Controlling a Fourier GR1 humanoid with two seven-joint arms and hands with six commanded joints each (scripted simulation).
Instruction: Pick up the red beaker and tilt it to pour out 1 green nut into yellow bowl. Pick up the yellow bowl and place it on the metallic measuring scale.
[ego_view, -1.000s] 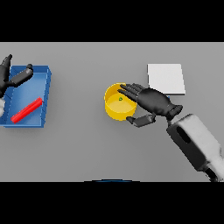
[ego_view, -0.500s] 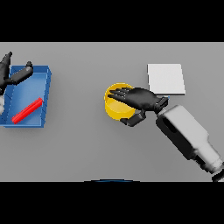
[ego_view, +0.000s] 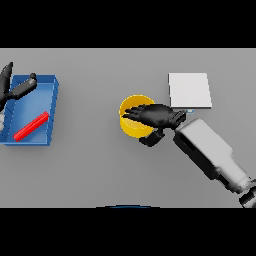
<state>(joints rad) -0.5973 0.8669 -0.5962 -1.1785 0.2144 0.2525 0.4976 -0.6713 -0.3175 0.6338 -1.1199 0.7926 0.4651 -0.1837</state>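
Observation:
The yellow bowl (ego_view: 131, 123) stands in the middle of the table. My right hand (ego_view: 156, 116) lies over its right half. The fingers reach across the rim into the bowl and the thumb (ego_view: 150, 139) curls against its near outer wall, not yet gripping it. The inside of the bowl is mostly covered, and no green nut shows. The red beaker (ego_view: 31, 126) lies on its side in the blue tray (ego_view: 51, 109) at the left. My left hand (ego_view: 14, 89) hovers open over the tray's far left corner. The pale square scale (ego_view: 189, 90) sits just behind my right wrist.
The blue tray takes up the table's left edge, with its walls standing up around the beaker. My right forearm (ego_view: 210, 152) slants across the table's right side from the lower right.
My right hand has slid left from beside the bowl to over it and its fingers have begun to curl but have not yet closed on the rim. The bowl, beaker and left hand have stayed put.

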